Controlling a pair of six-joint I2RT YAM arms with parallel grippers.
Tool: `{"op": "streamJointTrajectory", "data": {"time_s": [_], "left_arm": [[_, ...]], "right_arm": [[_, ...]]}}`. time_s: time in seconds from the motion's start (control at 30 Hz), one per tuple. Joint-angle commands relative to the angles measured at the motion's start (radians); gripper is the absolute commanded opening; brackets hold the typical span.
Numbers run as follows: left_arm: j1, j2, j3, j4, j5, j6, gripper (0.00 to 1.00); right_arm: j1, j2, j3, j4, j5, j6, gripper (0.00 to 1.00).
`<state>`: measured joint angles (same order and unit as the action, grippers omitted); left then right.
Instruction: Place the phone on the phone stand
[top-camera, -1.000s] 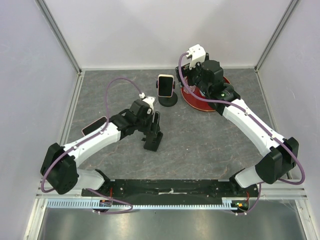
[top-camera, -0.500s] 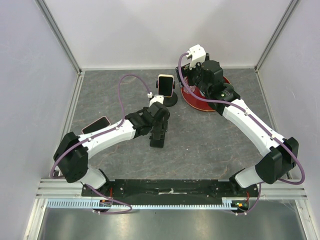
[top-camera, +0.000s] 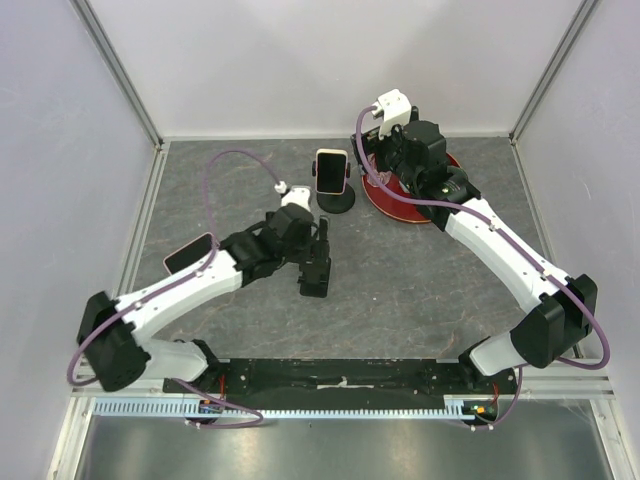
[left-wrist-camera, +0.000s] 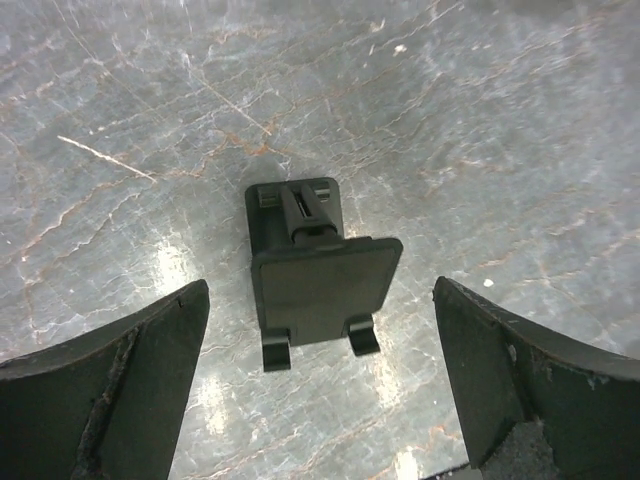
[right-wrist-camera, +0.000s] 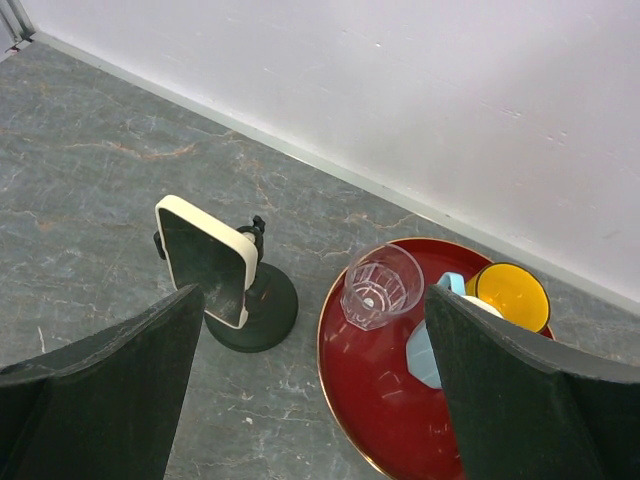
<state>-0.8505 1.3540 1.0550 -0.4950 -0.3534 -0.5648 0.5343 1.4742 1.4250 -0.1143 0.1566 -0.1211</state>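
Wide overhead view; wrist cameras close, facing table (left-wrist-camera: 500, 120).

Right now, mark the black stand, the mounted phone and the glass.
black stand (left-wrist-camera: 322, 278): left wrist view, middle of its flat back plate.
mounted phone (right-wrist-camera: 206, 264): right wrist view, centre of its dark screen.
glass (right-wrist-camera: 381, 285): right wrist view, inside its open mouth.

A round red tray (right-wrist-camera: 352, 405) sat at the far right of the grey marbled table (top-camera: 420, 290), close to the white back wall (right-wrist-camera: 400, 100). 3 things stood on it. A clear ribbed glass (right-wrist-camera: 381, 285) was upright near its left rim. A yellow cup (right-wrist-camera: 512, 295) stood at the far side, with a pale blue piece (right-wrist-camera: 425, 352), partly hidden, just beside it. Aluminium rails (top-camera: 148, 212) framed the table's edges.
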Motion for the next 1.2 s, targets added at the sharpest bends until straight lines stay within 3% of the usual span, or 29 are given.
{"op": "streamJointTrajectory", "data": {"time_s": [0.0, 0.13, 0.17, 0.23, 0.43, 0.47, 0.63, 0.77, 0.83, 0.93, 1.07, 1.17], "left_arm": [[0.063, -0.159, -0.024, -0.013, 0.083, 0.071, 1.00], [0.259, -0.239, -0.032, -0.066, 0.192, 0.071, 1.00], [0.368, -0.249, -0.035, -0.080, 0.212, 0.066, 1.00], [0.470, -0.276, -0.035, -0.088, 0.241, 0.060, 1.00], [0.822, -0.305, -0.098, -0.097, 0.125, -0.141, 1.00], [0.923, -0.308, -0.136, -0.077, 0.117, -0.188, 1.00], [1.174, -0.308, -0.257, -0.031, 0.051, -0.375, 1.00], [1.257, -0.254, -0.320, 0.015, -0.033, -0.417, 1.00], [1.295, -0.219, -0.346, 0.120, -0.027, -0.377, 1.00], [1.361, -0.124, -0.345, 0.205, 0.066, -0.336, 0.98], [1.427, 0.026, -0.319, 0.301, 0.297, -0.281, 0.92], [1.433, 0.105, -0.294, 0.309, 0.347, -0.256, 0.91]], "right_arm": [[0.001, -0.025, -0.006, 0.013, 0.020, -0.017, 0.98], [0.001, -0.025, -0.008, 0.010, 0.020, -0.020, 0.98], [0.001, -0.025, -0.008, 0.011, 0.020, -0.018, 0.98], [0.001, -0.026, -0.008, 0.007, 0.017, -0.022, 0.98], [0.003, -0.034, -0.014, 0.004, 0.026, -0.041, 0.98], [0.001, -0.034, -0.015, 0.002, 0.026, -0.043, 0.98], [0.000, -0.041, -0.028, 0.005, 0.027, -0.071, 0.98], [0.000, -0.037, -0.032, 0.004, 0.029, -0.084, 0.98], [-0.003, -0.032, -0.032, 0.004, 0.021, -0.087, 0.98], [-0.008, -0.038, -0.038, 0.007, 0.000, -0.089, 0.98], [-0.011, -0.058, -0.058, 0.019, -0.012, -0.097, 0.98], [-0.014, -0.075, -0.080, 0.033, -0.022, -0.109, 0.98]]}}
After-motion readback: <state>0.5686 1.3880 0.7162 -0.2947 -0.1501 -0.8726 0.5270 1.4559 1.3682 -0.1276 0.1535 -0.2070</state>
